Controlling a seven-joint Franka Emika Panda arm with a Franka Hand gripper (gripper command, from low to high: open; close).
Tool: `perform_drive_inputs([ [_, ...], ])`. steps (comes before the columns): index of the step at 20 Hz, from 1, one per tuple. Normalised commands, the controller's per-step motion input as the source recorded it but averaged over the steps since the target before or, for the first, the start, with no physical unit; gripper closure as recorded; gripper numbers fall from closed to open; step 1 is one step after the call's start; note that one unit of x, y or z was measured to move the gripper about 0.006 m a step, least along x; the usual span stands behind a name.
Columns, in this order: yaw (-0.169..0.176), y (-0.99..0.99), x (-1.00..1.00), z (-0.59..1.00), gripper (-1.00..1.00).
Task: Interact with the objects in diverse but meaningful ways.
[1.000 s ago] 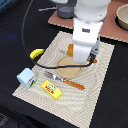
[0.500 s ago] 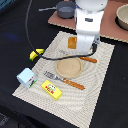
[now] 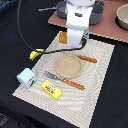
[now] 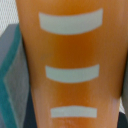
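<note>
On the woven placemat (image 3: 95, 75) sits a round tan plate (image 3: 68, 66) with nothing lying in it. A wooden-handled fork (image 3: 64, 80) rests along the plate's near edge, and a wooden-handled knife (image 3: 86, 58) lies against its far side, toward the exterior view's right. Near the mat's front edge is a flat yellow box with a red label (image 3: 51, 90), and just beside the mat's corner on the exterior view's left stands a small pale blue and white block (image 3: 25, 77). A small yellow banana (image 3: 35, 53) lies on the dark table off the mat's left edge.

Over the mat's far side hangs the white arm; its gripper (image 3: 71, 41) has its fingers closed on the bread loaf, held about half open by it. An orange shape shows just beside it — the bread loaf (image 4: 70, 65), which fills the wrist view, golden-orange with three pale curved score marks. Beyond the mat, on a brown board (image 3: 107, 25), a grey pot (image 3: 122, 16) stands behind the arm; its contents cannot be seen.
</note>
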Motion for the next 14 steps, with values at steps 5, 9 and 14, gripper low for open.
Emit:
perform_drive_inputs([
  [5, 0.001, 0.23, -0.77, -0.39, 1.00],
  [9, 0.011, 0.50, -0.74, -0.19, 1.00],
  [14, 0.027, 0.57, -0.53, -0.12, 1.00],
])
